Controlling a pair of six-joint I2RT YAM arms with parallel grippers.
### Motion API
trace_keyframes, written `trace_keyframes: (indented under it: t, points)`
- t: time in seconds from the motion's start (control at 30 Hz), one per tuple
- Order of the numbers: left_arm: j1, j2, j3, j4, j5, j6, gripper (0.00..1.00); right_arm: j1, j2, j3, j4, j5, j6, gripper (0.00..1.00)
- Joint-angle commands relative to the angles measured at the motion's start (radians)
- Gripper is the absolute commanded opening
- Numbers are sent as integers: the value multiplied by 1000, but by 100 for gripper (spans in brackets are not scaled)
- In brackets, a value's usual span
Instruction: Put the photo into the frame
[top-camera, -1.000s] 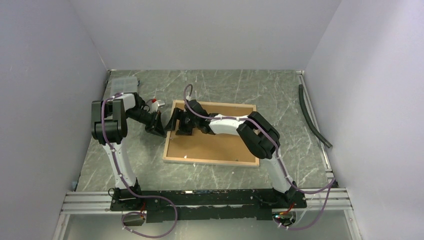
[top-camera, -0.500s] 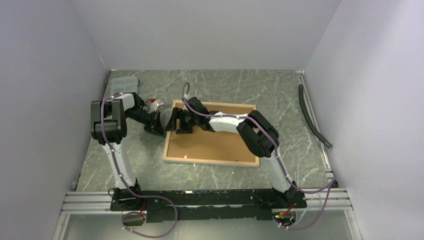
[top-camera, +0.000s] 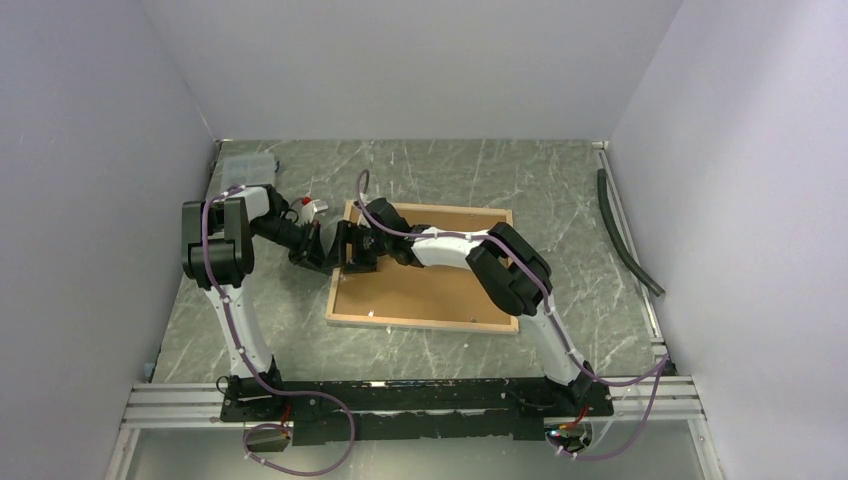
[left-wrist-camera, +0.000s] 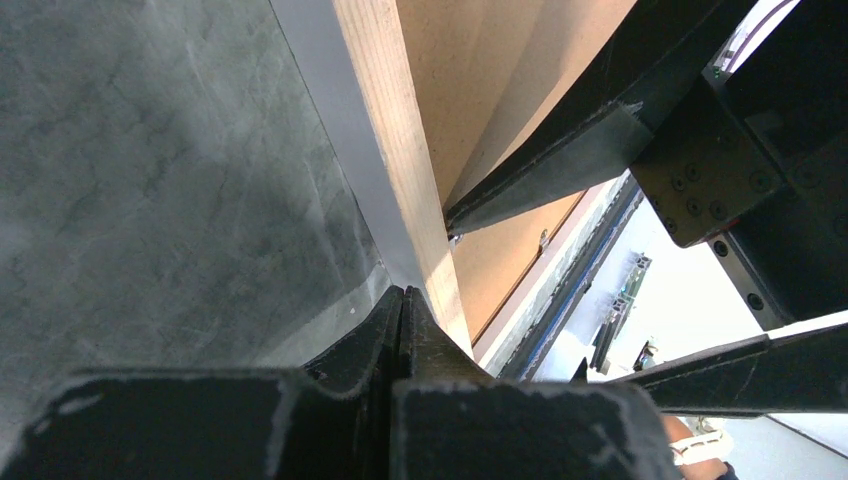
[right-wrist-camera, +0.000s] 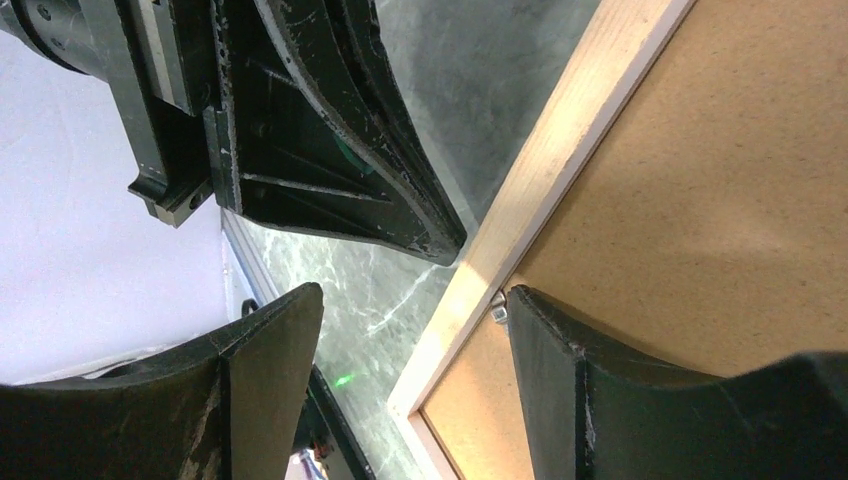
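The frame (top-camera: 420, 324) lies face down on the table, light wood back up, with the brown backing board (top-camera: 430, 290) inside it. The photo is hidden. My left gripper (top-camera: 322, 256) is shut and empty, its tips (left-wrist-camera: 402, 300) against the outer side of the frame's left rail (left-wrist-camera: 395, 130). My right gripper (top-camera: 352, 248) is open and straddles that rail (right-wrist-camera: 560, 160). One of its fingers (right-wrist-camera: 560, 360) rests on the backing board (right-wrist-camera: 720, 200) next to a small metal clip (right-wrist-camera: 497, 308). The other finger (right-wrist-camera: 270, 350) hangs outside over the table. The left gripper's tip (right-wrist-camera: 440, 245) shows just beyond.
A clear plastic box (top-camera: 245, 168) sits at the back left. A black hose (top-camera: 625, 235) lies along the right wall. An aluminium rail (top-camera: 400, 400) runs along the near edge.
My right gripper has shifted a little left to the frame's left rail. My left gripper has stayed right up against that rail. The frame has not moved.
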Motion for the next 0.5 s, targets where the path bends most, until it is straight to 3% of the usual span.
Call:
trace_keyframes:
  t: [0.0, 0.33, 0.47]
  points:
    - [5, -1, 25, -5, 21, 29, 3, 22, 31, 32, -19, -25, 0, 71]
    - [4, -7, 25, 3, 16, 23, 3, 34, -7, 51, -78, -17, -34, 71]
    - [5, -15, 39, -7, 11, 19, 3, 11, -34, 134, -169, 15, -141, 78]
